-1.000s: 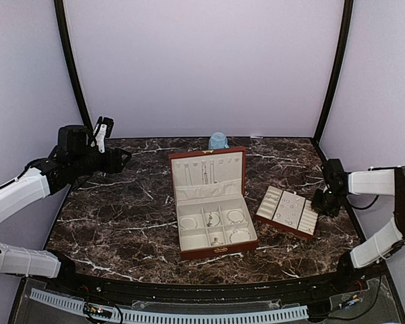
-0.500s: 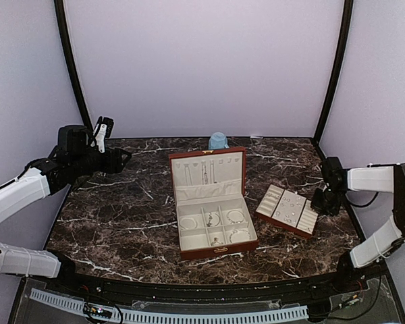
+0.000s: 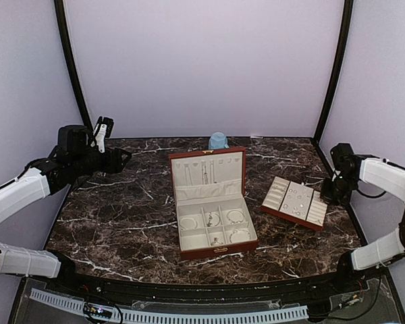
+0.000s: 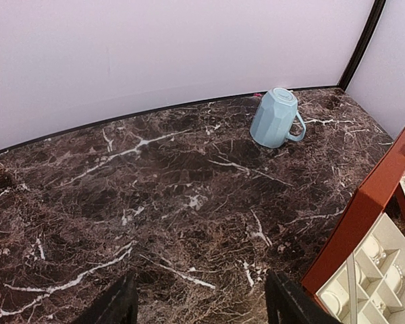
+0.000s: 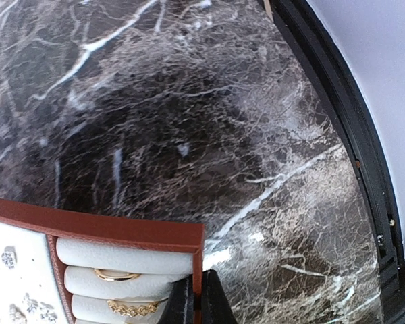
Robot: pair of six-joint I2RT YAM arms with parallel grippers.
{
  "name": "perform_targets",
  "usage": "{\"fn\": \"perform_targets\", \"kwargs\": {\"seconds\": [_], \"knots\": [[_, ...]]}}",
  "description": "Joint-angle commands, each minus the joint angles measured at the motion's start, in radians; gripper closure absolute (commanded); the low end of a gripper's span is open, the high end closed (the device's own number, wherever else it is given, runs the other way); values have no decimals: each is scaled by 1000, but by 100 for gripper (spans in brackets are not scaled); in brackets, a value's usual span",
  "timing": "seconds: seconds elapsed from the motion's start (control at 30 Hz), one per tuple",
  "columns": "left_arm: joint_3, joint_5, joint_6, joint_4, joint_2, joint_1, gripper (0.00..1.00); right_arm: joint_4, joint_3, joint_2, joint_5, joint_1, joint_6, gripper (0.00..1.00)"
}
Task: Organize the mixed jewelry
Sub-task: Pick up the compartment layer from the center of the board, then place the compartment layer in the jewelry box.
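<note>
The reddish-brown box (image 3: 212, 251) stands open at the table's middle, with hoops (image 3: 236, 217) in its cream compartments and chains hung in its lid. The slotted tray (image 3: 273, 214) is to its right, carrying small studs (image 3: 293, 200). My right gripper (image 3: 331, 196) is shut on the tray's right rim (image 5: 94, 229), one finger on each side. Two thin gold-looking rings (image 5: 116, 275) sit in the tray's slots beside it. My left gripper (image 3: 121, 158) is open and empty above the far left of the table; its fingers (image 4: 118, 304) frame bare marble, and the box's edge (image 4: 364, 216) shows at the right.
A light blue mug (image 3: 218, 140) lies upside down at the back, behind the box; it also shows in the left wrist view (image 4: 275, 118). The table's black right edge (image 5: 344, 135) runs close to the tray and my right gripper.
My right gripper has lifted the tray by its right rim, and the right arm has risen. The left arm has not moved.
</note>
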Motion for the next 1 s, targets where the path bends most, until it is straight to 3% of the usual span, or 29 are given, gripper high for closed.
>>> {"fn": "perform_targets", "kwargs": {"seconds": [0.0,0.37,0.97], "knots": [[-14,8,-3,16,-16,5,33,-38,52,-51,-86,35,-21,100],[-16,6,-3,17,-11,5,33,-52,155,-73,-178,247,-63,100],[-16,9,-1,15,-15,6,33,-13,303,114,-74,537,16,100]]}}
